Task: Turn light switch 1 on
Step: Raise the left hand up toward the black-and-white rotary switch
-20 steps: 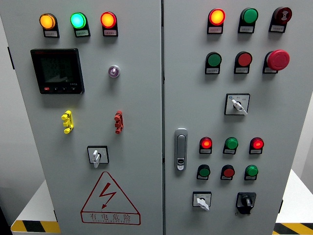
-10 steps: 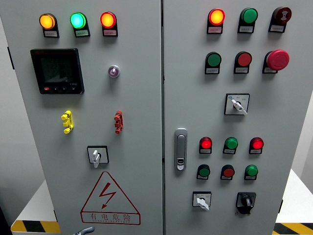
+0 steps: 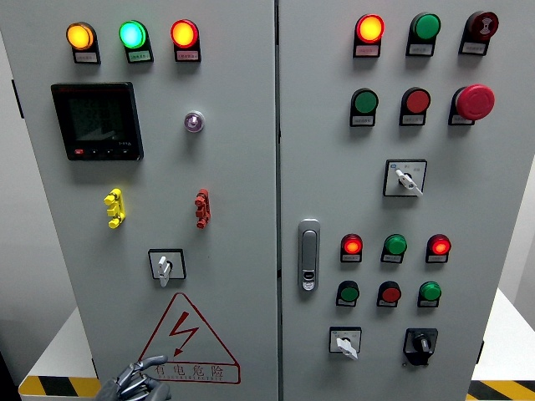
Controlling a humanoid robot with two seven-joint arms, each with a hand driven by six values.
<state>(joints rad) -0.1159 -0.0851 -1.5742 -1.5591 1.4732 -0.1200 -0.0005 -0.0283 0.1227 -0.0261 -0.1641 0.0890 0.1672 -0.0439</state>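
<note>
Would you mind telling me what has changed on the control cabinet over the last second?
The left hand has risen into view at the bottom edge, left of the middle, below the warning triangle. Its fingers are loosely spread and hold nothing. A second ago it was out of frame. The rotary switch above the triangle, the lamps and the buttons look unchanged. The right hand is not in view.

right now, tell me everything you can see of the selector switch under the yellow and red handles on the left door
The selector switch is a small square dark plate with a white centre and a pale lever knob pointing down, slightly left. It sits flush on the grey left door, above the red warning triangle. Nothing touches it; the left hand is well below it at the bottom edge.
</note>
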